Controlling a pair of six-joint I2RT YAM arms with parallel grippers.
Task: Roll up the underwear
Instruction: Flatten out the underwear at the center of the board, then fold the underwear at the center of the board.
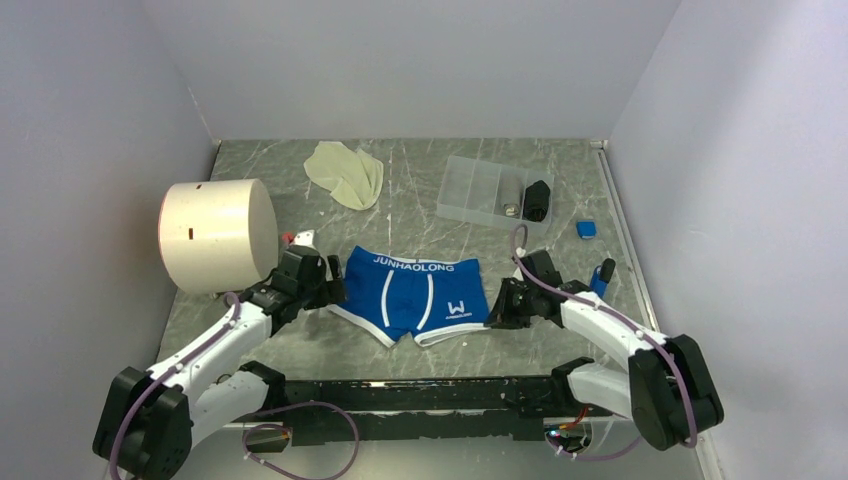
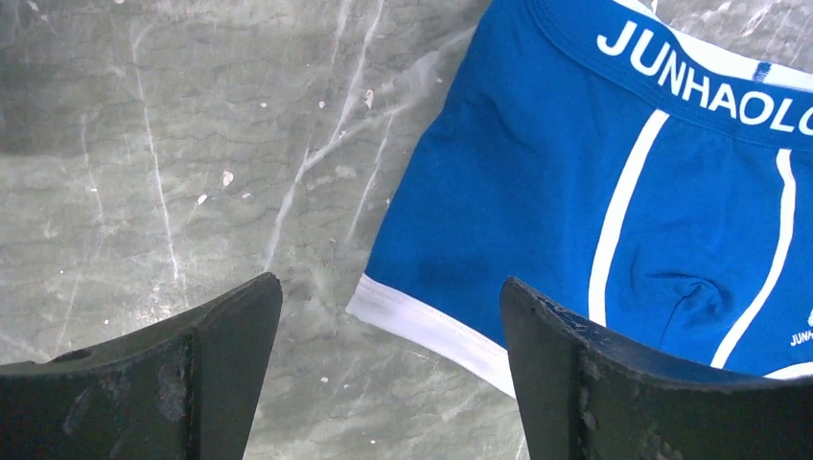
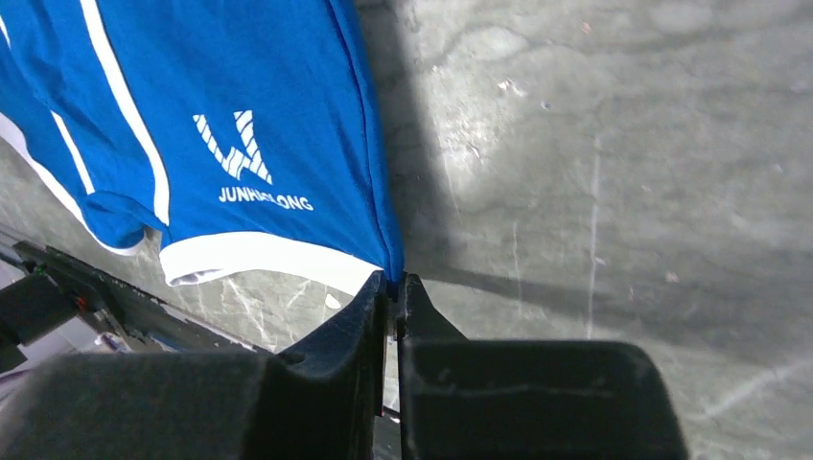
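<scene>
The royal blue underwear (image 1: 415, 296) with white edging lies flat in the middle of the table, waistband to the far side. My left gripper (image 1: 335, 290) is open at its left edge; in the left wrist view the white leg hem (image 2: 431, 326) lies between my spread fingers (image 2: 220, 355). My right gripper (image 1: 497, 310) is shut on the blue underwear's right leg corner (image 3: 388, 259), jaws pinched together. The pale cream-yellow underwear (image 1: 345, 172) lies crumpled at the far side of the table.
A large cream cylinder (image 1: 215, 235) lies at the left. A clear divided tray (image 1: 480, 190) with a black object (image 1: 537, 200) stands at the back right. Small blue blocks (image 1: 586, 229) lie near the right wall. A black rail (image 1: 420, 395) runs along the near edge.
</scene>
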